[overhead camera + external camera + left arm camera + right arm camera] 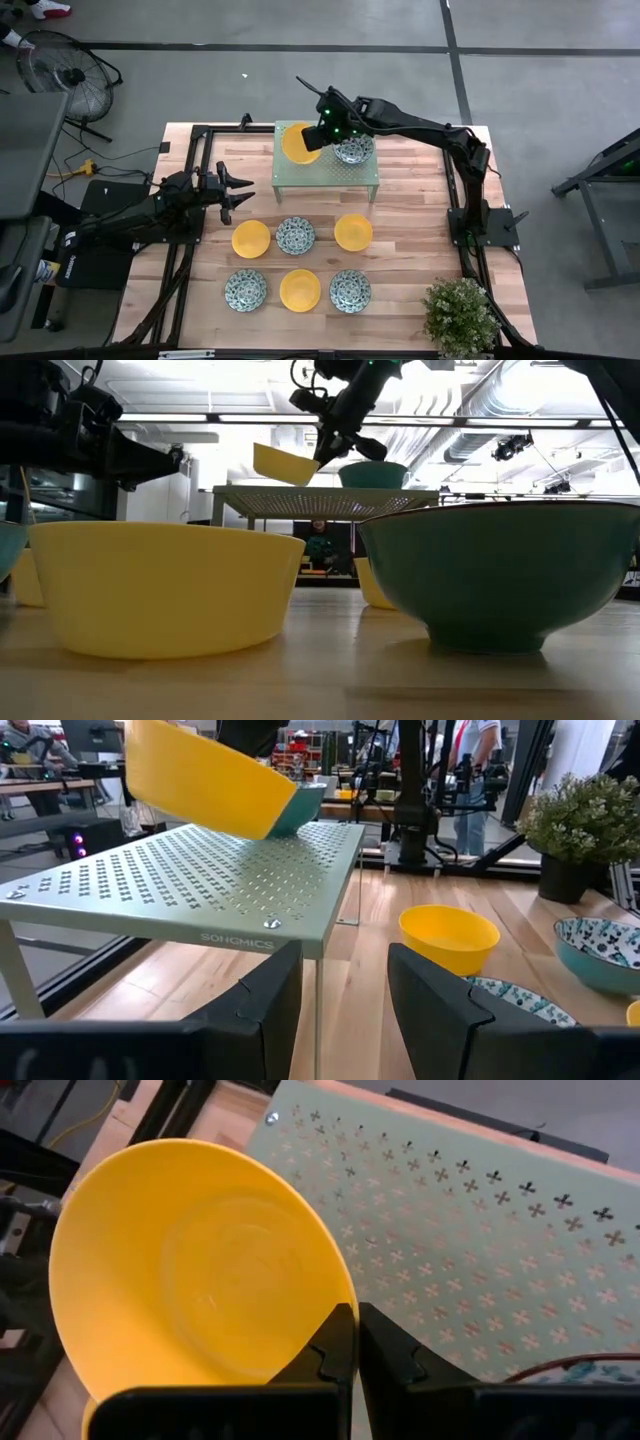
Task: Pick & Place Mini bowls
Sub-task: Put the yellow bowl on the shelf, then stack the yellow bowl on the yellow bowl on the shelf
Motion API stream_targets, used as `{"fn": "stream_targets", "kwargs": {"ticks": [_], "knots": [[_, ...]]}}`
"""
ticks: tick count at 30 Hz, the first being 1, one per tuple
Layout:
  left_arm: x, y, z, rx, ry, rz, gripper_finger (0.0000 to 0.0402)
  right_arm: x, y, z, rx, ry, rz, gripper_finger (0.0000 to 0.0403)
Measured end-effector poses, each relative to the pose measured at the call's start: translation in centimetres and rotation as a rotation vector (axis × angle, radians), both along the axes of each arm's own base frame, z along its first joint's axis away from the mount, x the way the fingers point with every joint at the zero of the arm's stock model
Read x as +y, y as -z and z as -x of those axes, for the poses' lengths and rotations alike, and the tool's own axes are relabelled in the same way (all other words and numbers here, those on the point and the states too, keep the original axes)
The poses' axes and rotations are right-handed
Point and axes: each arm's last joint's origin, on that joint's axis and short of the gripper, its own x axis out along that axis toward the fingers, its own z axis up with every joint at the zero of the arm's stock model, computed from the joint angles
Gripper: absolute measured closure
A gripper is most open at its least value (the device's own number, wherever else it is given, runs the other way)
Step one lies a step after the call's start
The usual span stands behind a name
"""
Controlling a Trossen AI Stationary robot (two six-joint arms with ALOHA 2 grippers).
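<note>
My right gripper reaches over the pale green perforated rack at the table's far side and is shut on a plain yellow mini bowl. A teal patterned mini bowl stands on the rack just right of it. Six more mini bowls rest on the wood in two rows nearer me: yellow, patterned, yellow, then patterned, yellow, patterned. My left gripper waits open, left of the rack, touching nothing. My right gripper pinches the yellow bowl's rim, one finger inside the bowl and the other outside. The fingers slant down from the rack's right side. The bowl is tilted over the rack's left part; its base is clear of the rack.
A potted plant stands at the table's near right corner. Black frame rails run along both sides of the table. Bare wood lies between the rack and the bowl rows. People and equipment show in the room beyond.
</note>
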Motion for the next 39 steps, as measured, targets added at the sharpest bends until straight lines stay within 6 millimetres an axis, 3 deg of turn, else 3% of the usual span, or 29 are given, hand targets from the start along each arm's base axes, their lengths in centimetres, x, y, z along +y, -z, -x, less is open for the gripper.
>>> {"fn": "stream_targets", "kwargs": {"ticks": [10, 23, 35, 39], "knots": [[0.0, 0.0, 0.0, 0.0, 0.0, 0.0, 0.0255, -0.1, 0.1, -0.2, -0.007, -0.037, 0.001, 0.0398], [0.0, 0.0, 0.0, -0.001, 0.004, 0.0, 0.0255, -0.1, 0.2, -0.2, -0.003, -0.048, 0.009, 0.0328], [0.0, 0.0, 0.0, -0.001, 0.003, 0.0, 0.0255, 0.0, 0.0, -0.1, 0.006, -0.104, 0.03, 0.0323], [0.0, 0.0, 0.0, -0.001, 0.003, 0.0, 0.0255, 0.5, -1.0, 0.4, -0.004, -0.137, 0.054, 0.0323]]}}
